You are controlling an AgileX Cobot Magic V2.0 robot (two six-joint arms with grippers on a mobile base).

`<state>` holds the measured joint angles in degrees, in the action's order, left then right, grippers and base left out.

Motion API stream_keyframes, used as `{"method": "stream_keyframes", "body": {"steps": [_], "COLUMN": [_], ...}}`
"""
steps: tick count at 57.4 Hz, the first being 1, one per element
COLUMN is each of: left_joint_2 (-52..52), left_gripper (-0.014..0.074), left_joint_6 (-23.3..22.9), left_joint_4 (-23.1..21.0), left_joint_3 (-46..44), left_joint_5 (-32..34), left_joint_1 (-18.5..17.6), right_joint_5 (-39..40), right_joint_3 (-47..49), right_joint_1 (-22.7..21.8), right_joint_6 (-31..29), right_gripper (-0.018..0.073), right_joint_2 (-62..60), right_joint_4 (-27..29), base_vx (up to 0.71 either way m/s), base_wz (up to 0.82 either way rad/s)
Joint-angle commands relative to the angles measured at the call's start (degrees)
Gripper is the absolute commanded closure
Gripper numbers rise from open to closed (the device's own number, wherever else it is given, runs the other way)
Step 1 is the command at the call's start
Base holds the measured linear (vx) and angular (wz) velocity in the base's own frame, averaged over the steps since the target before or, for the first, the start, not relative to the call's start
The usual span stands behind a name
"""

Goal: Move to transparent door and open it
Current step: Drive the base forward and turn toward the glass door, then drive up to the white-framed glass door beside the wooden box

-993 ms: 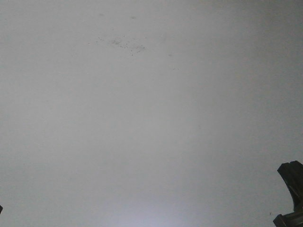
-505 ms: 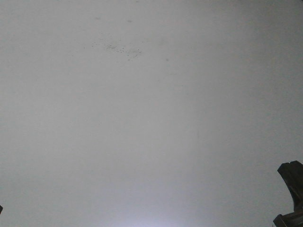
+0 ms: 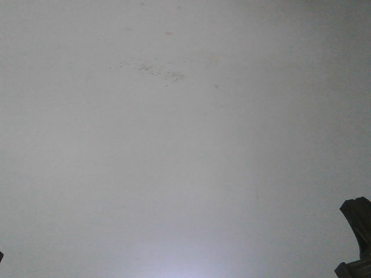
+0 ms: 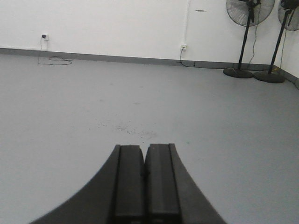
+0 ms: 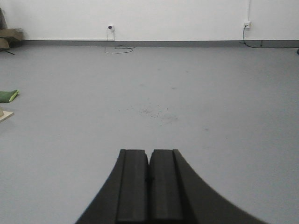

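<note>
While pointed low across a grey floor (image 4: 70, 102), shows the left gripper (image 4: 144, 158) narrow: black pads pressed flat together, nothing held between. Looks toward a white wall (image 4: 117, 23) with a grey skirting strip along its foot. Takes in two sockets on that wall, one far left (image 4: 45, 36) with a cable (image 4: 55, 59) looped on the floor below, one right of centre (image 4: 183, 46) under a thin vertical conduit. Catches two black pedestal fans at upper right, the nearer (image 4: 247, 14) on a round base, the second (image 4: 289, 9) just beside it and cut by the edge. Finds a patch of dark specks (image 4: 128, 128) on the floor ahead of the fingertips.

From the right wrist, shows the right gripper (image 5: 149, 158) likewise closed, pads touching and gripping nothing. Picks out a green object (image 5: 8, 95) lying at the left edge, a pale board corner (image 5: 3, 114) below it, and cardboard (image 5: 9, 35) against the wall above.

From the front view, fills with bare floor; only a black part of the rig (image 3: 356, 231) at lower right.

Cannot tell where the door is: appears in none of the three views. Sockets too small for any marking to be read.
</note>
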<state>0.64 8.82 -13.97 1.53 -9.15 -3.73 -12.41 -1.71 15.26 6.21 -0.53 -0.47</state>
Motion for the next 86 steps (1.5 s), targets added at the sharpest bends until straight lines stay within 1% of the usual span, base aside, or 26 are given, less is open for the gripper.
{"method": "stream_keyframes", "body": {"steps": [1,23,48,65,86], "left_joint_2": [0.7,0.7,0.7,0.7,0.7], "left_gripper": [0.0593,0.0593,0.0593,0.0593,0.0593], "left_joint_6": [-0.4,-0.4,-0.4,-0.4,-0.4], "left_joint_4": [-0.6,-0.6,-0.6,-0.6,-0.6], "left_joint_3": [1.7,1.7,1.7,1.7,1.7], "left_joint_5": [4.8,4.8,4.8,4.8,4.8], "left_joint_1": [0.0,0.0,0.0,0.0,0.0], "right_joint_5": [5.0,4.9,4.3,4.3,4.3], "right_joint_3": [-0.8,-0.8,-0.8,-0.8,-0.8], "right_joint_1": [-0.4,-0.4,-0.4,-0.4,-0.4], "right_joint_6": [-0.2,-0.2,-0.2,-0.2,-0.2], "right_gripper": [0.0566,0.0566,0.0566,0.0566,0.0566], "right_joint_2": [-0.8,-0.8,-0.8,-0.8,-0.8], "right_joint_4": [-0.6,-0.6,-0.6,-0.6,-0.6], "base_vx": [0.42,0.43,0.47,0.48,0.47], "base_wz": [0.17,0.25,0.40,0.50,0.67]}}
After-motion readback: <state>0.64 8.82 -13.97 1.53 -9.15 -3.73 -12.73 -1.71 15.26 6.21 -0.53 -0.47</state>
